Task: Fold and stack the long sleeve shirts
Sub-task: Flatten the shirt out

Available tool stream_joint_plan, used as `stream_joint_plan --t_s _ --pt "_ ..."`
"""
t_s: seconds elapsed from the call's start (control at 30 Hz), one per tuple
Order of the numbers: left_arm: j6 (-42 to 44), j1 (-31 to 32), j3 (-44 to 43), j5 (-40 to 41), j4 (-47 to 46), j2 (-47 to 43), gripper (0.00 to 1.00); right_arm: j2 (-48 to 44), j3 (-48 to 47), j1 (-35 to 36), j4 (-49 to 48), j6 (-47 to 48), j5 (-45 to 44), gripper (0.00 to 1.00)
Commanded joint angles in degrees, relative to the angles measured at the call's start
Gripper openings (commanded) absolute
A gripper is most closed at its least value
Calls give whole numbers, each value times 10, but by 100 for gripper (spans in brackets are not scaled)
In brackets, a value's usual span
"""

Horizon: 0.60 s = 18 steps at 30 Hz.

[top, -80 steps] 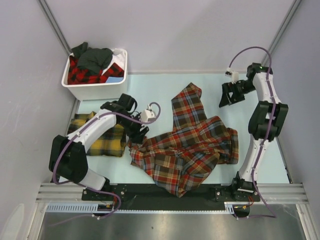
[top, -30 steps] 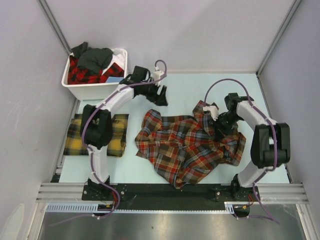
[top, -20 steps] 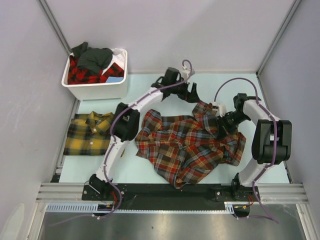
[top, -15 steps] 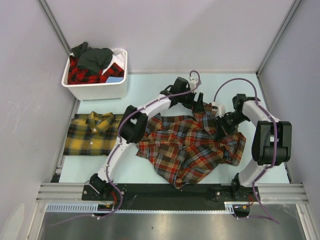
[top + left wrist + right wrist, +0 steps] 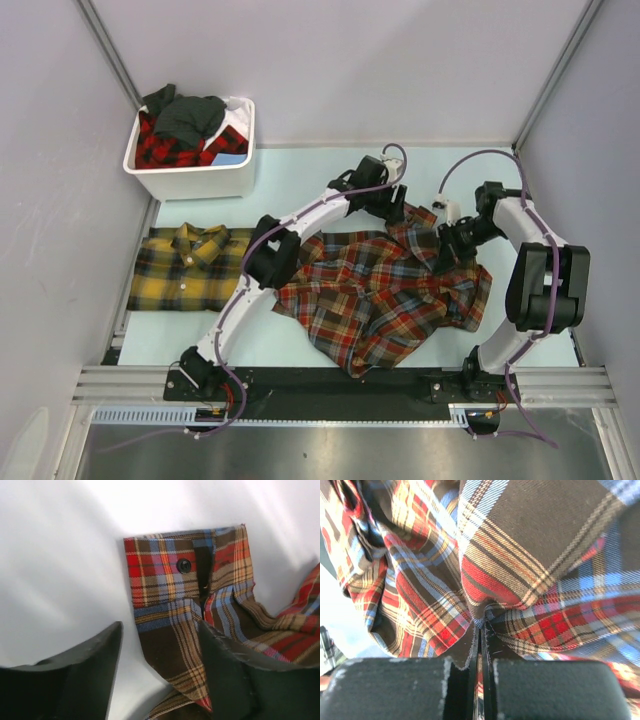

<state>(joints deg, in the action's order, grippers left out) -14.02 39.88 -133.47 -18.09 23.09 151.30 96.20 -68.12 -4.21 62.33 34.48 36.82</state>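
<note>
- Across the middle of the pale table (image 5: 300, 180) the red-brown plaid shirt (image 5: 375, 295) lies open and rumpled, one sleeve reaching towards the far side
- At the far end of that sleeve the left gripper (image 5: 397, 208) hangs low over the cuff (image 5: 185, 580), its arm stretched out from the near left corner
- From the left wrist view, this gripper (image 5: 160, 645) has its fingers (image 5: 90, 675) spread well apart with the sleeve lying between them; the cuff lies flat on the table, its dark button (image 5: 183, 565) facing up, and nothing is gripped
- On the shirt's right side the right gripper (image 5: 443, 255) is down in the cloth
- Seen from the right wrist, its jaws are pressed together on a thin fold of the plaid fabric (image 5: 485, 620)
- Close by the red-brown shirt on the left, the yellow-and-green plaid shirt (image 5: 190, 268) lies folded flat, collar towards the far side
- Beyond it, in the far left corner, the white bin (image 5: 190, 182) holds a red-black plaid garment (image 5: 160, 150) with a dark grey garment (image 5: 190, 115) heaped on top
</note>
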Motion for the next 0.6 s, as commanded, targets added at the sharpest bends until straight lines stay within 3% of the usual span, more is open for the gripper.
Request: stream_joint_plan --t_s 0.0,0.1,0.23,0.27,0.37,0.57 --pt "34 22 -64 20 66 29 70 3 -53 -18 18 -4 22 0" --pt "55 34 -79 29 72 34 51 4 -55 -21 30 -3 24 0" --pt "82 48 -92 40 83 37 39 -1 -47 -21 31 -4 23 0" --pt "82 48 -92 36 82 37 23 -2 -44 -21 30 -5 23 0" --pt "61 30 -79 -21 39 21 0 -4 -33 -22 23 -13 20 0" --pt "3 -47 35 -126 -193 -143 0 5 -46 -28 -30 -49 5 0"
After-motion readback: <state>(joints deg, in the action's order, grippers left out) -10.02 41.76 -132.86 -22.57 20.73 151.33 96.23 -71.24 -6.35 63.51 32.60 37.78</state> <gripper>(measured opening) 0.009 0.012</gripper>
